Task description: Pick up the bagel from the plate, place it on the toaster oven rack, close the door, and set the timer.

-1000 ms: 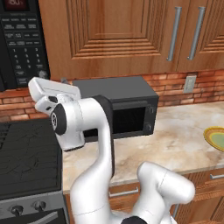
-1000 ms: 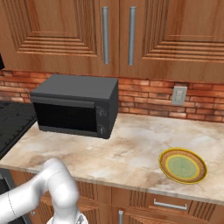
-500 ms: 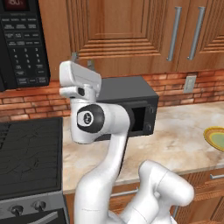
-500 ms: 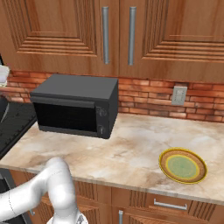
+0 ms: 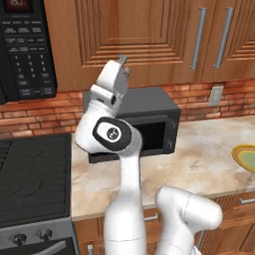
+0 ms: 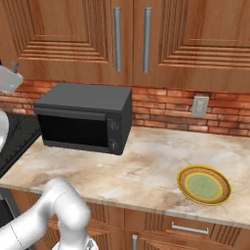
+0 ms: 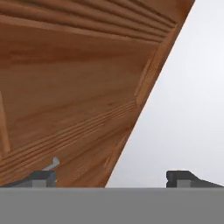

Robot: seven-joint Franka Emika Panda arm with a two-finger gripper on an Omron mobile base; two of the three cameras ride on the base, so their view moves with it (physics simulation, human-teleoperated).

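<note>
One second on: gripper [image 5: 121, 63] swung rightward, now raised above toaster oven [image 6: 85, 117], fingertips wide apart, empty. Plate [image 6: 203, 185] bagel-less; door shut; pick already done.

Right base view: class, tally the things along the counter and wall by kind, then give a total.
Oven: 1
Plate: 1
Wall outlet: 1
Steel cabinet handles: 2
Total: 5
</note>
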